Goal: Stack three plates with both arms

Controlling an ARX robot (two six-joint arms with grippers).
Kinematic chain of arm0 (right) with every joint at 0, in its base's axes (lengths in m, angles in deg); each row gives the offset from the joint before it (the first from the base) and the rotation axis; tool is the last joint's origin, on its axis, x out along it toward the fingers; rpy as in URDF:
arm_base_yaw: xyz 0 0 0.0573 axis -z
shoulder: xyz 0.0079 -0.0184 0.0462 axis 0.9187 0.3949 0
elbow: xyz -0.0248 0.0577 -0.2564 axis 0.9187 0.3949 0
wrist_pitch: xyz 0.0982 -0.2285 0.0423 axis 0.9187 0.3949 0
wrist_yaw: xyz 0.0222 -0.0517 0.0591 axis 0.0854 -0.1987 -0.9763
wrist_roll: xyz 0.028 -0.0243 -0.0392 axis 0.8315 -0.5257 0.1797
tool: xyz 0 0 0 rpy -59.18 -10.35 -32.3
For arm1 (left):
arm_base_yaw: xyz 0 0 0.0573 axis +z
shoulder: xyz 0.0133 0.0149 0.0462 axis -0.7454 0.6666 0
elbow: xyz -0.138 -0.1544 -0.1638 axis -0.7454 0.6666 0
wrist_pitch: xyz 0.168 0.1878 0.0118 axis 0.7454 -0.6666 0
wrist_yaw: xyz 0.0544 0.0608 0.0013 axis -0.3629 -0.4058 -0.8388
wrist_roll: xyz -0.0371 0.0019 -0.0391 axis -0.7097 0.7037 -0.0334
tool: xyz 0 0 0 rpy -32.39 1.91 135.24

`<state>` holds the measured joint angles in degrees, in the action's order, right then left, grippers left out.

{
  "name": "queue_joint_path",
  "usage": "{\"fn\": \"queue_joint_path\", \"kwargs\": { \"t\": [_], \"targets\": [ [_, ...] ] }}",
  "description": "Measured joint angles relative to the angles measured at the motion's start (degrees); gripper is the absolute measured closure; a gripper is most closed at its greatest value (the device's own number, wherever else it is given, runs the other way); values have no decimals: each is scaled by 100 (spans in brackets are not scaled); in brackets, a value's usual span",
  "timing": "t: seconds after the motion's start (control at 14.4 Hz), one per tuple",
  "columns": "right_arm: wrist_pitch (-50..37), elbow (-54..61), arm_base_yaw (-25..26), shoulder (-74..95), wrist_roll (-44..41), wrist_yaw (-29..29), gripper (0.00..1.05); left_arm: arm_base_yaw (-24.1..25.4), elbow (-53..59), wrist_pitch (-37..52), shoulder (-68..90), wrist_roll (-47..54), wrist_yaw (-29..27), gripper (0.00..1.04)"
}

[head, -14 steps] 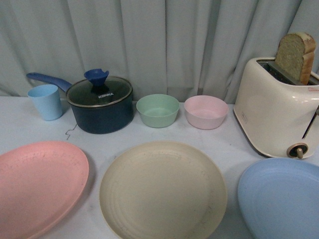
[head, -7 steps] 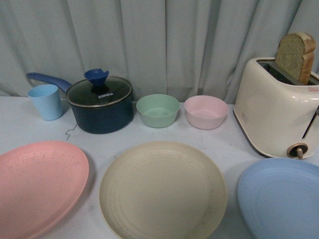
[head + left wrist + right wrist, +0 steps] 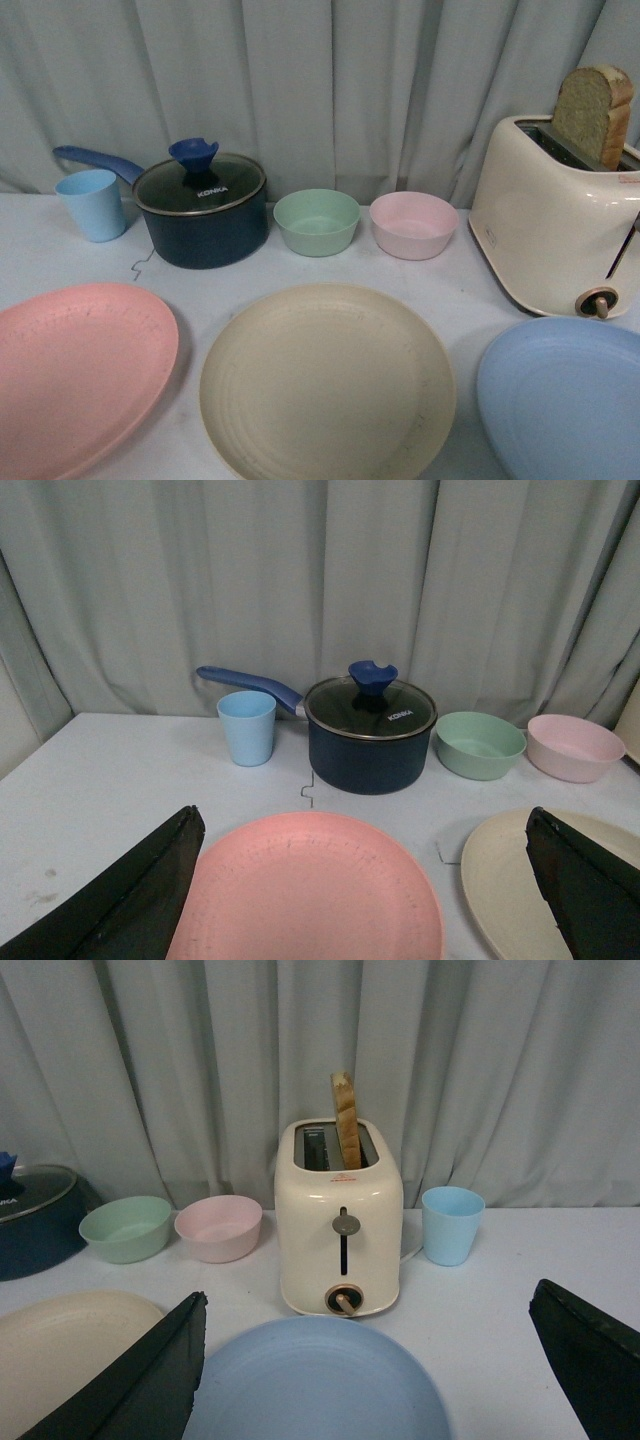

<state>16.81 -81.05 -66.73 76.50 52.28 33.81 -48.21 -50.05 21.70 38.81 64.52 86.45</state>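
Observation:
Three plates lie side by side along the table's near edge in the front view: a pink plate [image 3: 78,372] at the left, a beige plate [image 3: 327,380] in the middle, a light blue plate [image 3: 565,398] at the right. Neither arm shows in that view. In the left wrist view my left gripper [image 3: 365,825] hangs open over the pink plate [image 3: 308,890], its black fingers [image 3: 140,895] spread wide; the beige plate [image 3: 505,880] lies beside it. My right gripper [image 3: 370,1305] is open above the light blue plate [image 3: 315,1385], with nothing between its fingers [image 3: 590,1360].
Behind the plates stand a light blue cup [image 3: 93,204], a dark blue lidded saucepan [image 3: 200,208], a green bowl [image 3: 316,222], a pink bowl [image 3: 413,224] and a cream toaster [image 3: 552,215] holding bread. A second blue cup [image 3: 452,1224] stands beyond the toaster. A grey curtain closes the back.

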Motion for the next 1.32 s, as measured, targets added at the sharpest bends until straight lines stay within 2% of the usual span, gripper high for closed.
{"fn": "queue_joint_path", "kwargs": {
  "t": [1.32],
  "targets": [
    [0,0,0,0,0,0,6,0,0,0,0,0,0,7]
  ]
}}
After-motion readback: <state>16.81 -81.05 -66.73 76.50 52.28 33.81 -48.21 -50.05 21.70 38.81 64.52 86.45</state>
